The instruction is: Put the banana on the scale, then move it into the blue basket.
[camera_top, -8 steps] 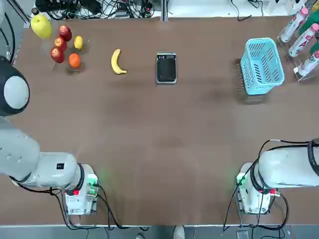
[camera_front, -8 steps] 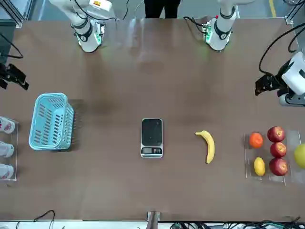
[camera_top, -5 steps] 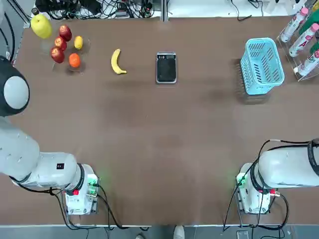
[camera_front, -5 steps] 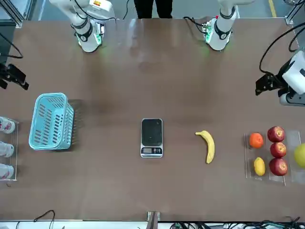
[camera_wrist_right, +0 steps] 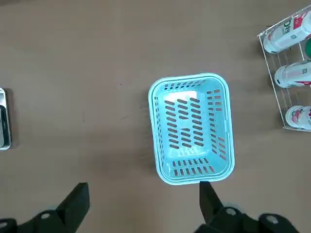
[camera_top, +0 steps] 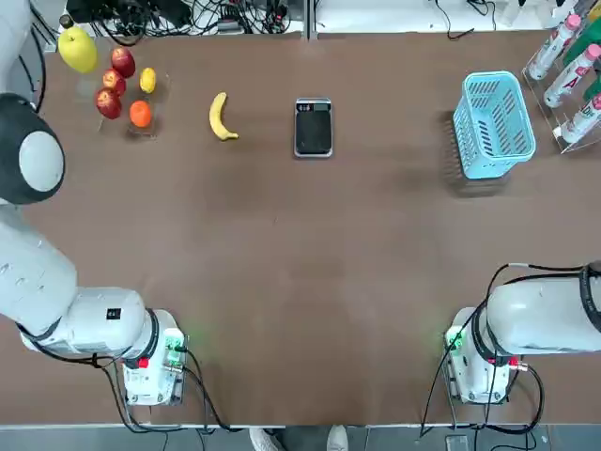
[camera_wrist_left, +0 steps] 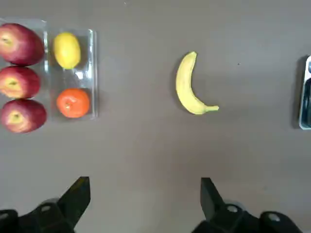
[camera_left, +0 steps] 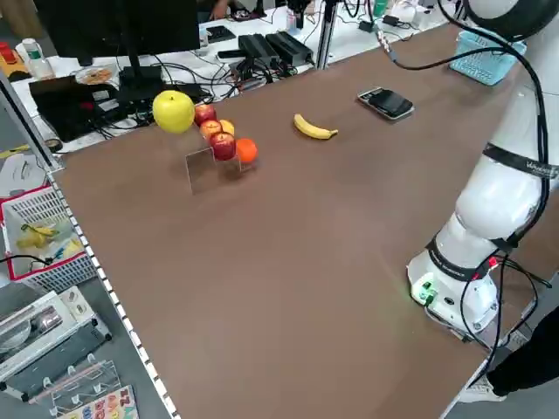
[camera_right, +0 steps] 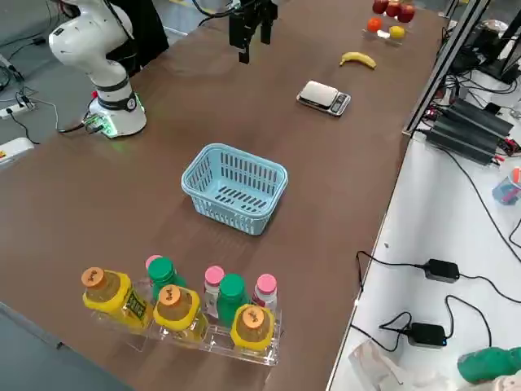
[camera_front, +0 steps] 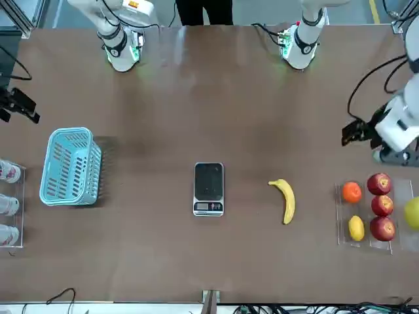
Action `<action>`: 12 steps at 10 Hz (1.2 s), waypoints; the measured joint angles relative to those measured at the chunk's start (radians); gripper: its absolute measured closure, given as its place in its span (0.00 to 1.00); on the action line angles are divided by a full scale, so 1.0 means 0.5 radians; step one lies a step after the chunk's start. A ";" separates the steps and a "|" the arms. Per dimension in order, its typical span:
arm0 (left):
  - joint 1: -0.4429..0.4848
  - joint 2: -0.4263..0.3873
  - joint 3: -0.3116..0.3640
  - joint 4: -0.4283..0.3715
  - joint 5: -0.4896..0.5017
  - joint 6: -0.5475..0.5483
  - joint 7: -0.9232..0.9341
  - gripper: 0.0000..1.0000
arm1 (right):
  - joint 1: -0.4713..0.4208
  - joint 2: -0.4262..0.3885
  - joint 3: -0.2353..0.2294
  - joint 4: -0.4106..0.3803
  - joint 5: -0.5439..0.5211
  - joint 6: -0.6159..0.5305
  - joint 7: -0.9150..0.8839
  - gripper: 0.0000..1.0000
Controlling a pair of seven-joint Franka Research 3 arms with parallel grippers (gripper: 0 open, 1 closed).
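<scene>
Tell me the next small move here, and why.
Probably the left gripper should come down over the banana. The banana lies untouched on the table, beside the scale and apart from it, on the left arm's side. That gripper is open and empty, raised above the table short of the fruit. The right gripper hangs short of the basket.

Your views were evenly and brightly lit from overhead, soft shadow beside the blue basket [camera_top: 493,124], faint glare on the counter [camera_front: 196,78] near the bases, wrist views slightly soft.
</scene>
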 joint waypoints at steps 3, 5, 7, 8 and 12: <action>-0.071 0.104 -0.012 -0.198 -0.001 0.359 -0.156 0.00 | 0.001 0.000 0.000 -0.002 0.000 0.000 0.000 0.00; -0.149 0.219 -0.013 -0.356 -0.001 0.649 -0.271 0.00 | 0.001 0.000 0.001 -0.004 0.000 0.000 0.000 0.00; -0.167 0.419 -0.010 -0.416 -0.001 0.840 -0.413 0.00 | 0.001 0.001 0.001 -0.006 0.000 0.000 0.000 0.00; -0.163 0.520 -0.006 -0.418 -0.001 0.936 -0.484 0.00 | 0.001 0.001 0.001 -0.006 0.000 0.000 0.000 0.00; -0.213 0.830 -0.007 -0.432 0.047 1.309 -0.847 0.00 | 0.002 0.001 0.002 -0.007 0.000 0.000 0.000 0.00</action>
